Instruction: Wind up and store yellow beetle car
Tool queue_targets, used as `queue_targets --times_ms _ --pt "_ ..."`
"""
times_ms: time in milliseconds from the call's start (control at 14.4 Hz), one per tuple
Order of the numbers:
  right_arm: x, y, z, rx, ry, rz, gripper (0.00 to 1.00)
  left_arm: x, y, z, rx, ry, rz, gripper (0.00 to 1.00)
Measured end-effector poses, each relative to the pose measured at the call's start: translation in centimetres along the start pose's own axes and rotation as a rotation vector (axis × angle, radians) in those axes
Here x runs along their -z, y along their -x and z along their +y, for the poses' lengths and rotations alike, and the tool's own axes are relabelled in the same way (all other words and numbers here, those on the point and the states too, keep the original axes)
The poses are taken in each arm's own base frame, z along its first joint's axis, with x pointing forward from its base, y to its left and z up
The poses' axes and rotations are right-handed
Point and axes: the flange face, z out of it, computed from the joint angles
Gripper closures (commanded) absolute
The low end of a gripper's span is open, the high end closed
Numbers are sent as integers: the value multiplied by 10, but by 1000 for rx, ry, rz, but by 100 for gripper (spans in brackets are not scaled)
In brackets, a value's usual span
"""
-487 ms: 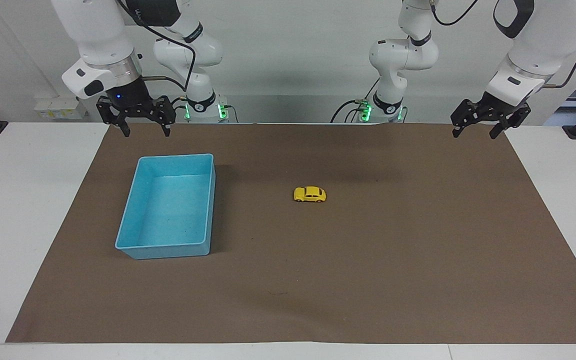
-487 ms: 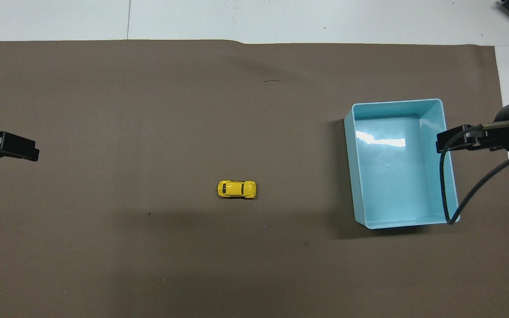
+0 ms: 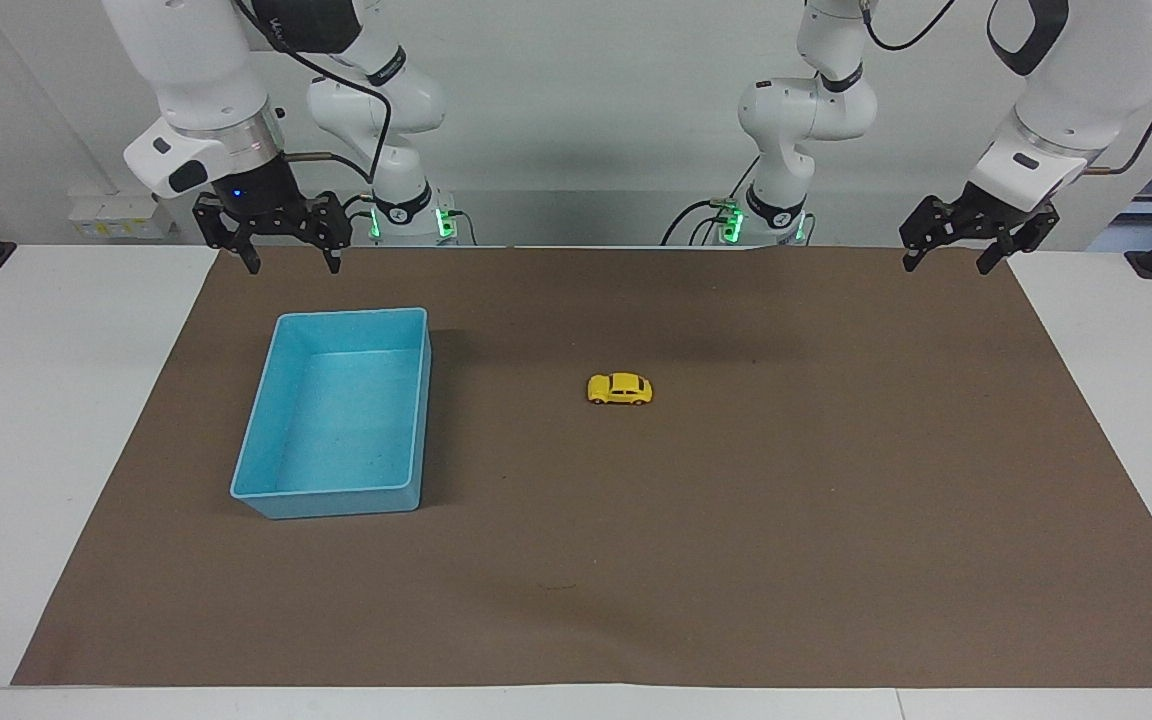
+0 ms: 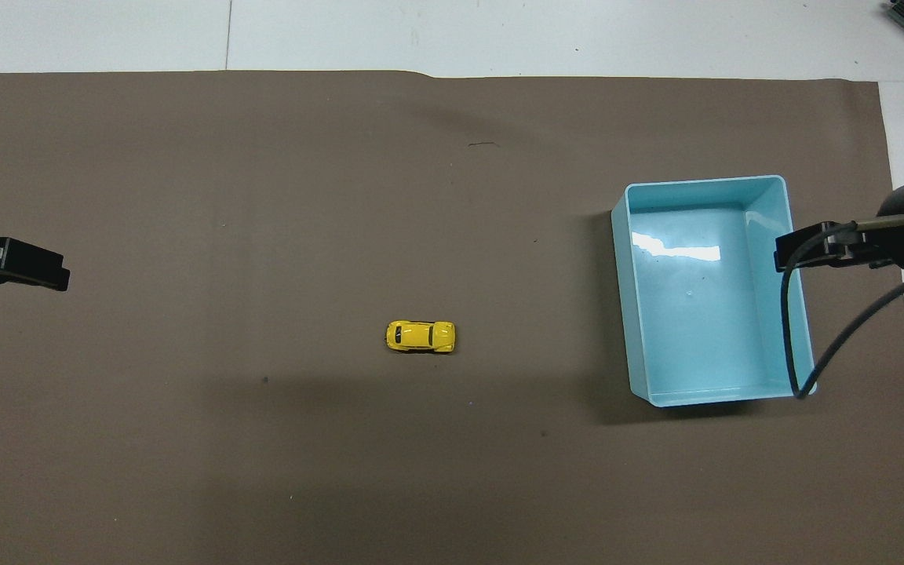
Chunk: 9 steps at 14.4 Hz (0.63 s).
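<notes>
Left pincer (image 3: 954,250): jaws wide, holding nothing, raised over the brown mat's (image 3: 836,500) edge at the left arm's end.
Right pincer (image 3: 286,245): jaws wide, empty, raised over the mat edge by the blue bin (image 3: 424,400).
Car (image 3: 620,388): on its wheels mid-worktop (image 3: 36,450), well apart from both pincers.
Long axis: end to end of the worktop.
Bin: beside the car, toward the right arm's end, empty.
Nearer arm: judged about equal.

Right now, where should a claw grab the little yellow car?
Probably from straight above, pinching the two long sides of the yellow car. It sits flat on its wheels on the brown mat, sideways to the robots, nothing touching it, and its rounded roof would likely slip.
</notes>
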Motion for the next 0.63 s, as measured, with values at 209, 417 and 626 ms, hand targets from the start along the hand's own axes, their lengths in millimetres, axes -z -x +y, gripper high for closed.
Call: queue_targets --times_ms 209,417,626 --pt "0 0 0 0 0 0 0 -2 2 1 -40 7 -20 0" --pt "0 0 0 0 0 0 0 -5 0 2 -186 18 -27 0" --pt "0 0 0 0 0 0 0 -5 -1 4 -424 21 -18 0"
